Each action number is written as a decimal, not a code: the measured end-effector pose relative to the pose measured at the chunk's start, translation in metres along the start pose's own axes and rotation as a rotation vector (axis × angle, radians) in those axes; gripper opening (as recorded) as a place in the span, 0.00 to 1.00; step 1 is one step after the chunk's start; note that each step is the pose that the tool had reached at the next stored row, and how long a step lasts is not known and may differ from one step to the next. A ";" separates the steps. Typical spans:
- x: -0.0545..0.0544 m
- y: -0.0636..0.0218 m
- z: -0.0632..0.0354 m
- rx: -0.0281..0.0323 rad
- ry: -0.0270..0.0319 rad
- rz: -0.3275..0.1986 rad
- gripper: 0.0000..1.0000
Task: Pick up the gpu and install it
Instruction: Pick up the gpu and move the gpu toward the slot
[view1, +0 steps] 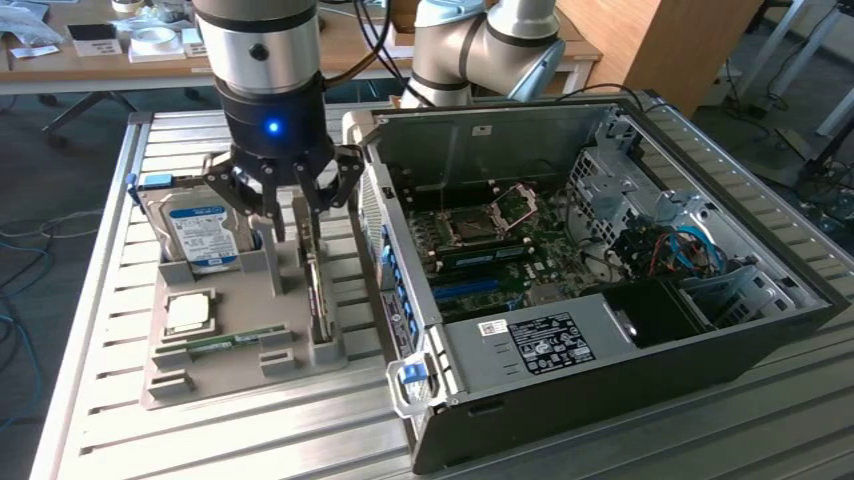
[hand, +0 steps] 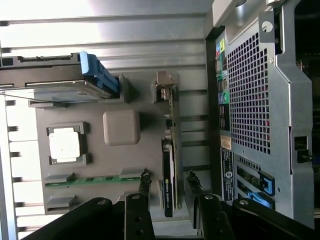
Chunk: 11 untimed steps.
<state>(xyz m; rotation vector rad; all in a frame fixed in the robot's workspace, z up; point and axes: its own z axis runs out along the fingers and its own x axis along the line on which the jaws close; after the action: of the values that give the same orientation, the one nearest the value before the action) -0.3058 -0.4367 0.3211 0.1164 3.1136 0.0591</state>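
Wrist view: gripper (hand: 167, 177) fingers spread, one on each side of the gpu (hand: 169, 165), gaps showing on both sides. It stands on edge in the gray holder tray (hand: 100, 160), beside the open PC case (hand: 260, 100).

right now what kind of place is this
Probably a robotics lab workbench: an open black computer case lies on a ribbed aluminium table beside a grey parts tray, with a cluttered wooden desk behind.
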 end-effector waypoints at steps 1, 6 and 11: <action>0.000 0.0000 0.0012 -0.0001 0.0000 0.000 0.42; 0.000 -0.0001 0.0039 0.0001 0.0001 0.000 0.42; 0.000 -0.0001 0.0042 -0.0001 0.0000 0.000 0.42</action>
<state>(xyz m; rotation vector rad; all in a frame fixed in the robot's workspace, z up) -0.3058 -0.4366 0.3169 0.1166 3.1136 0.0592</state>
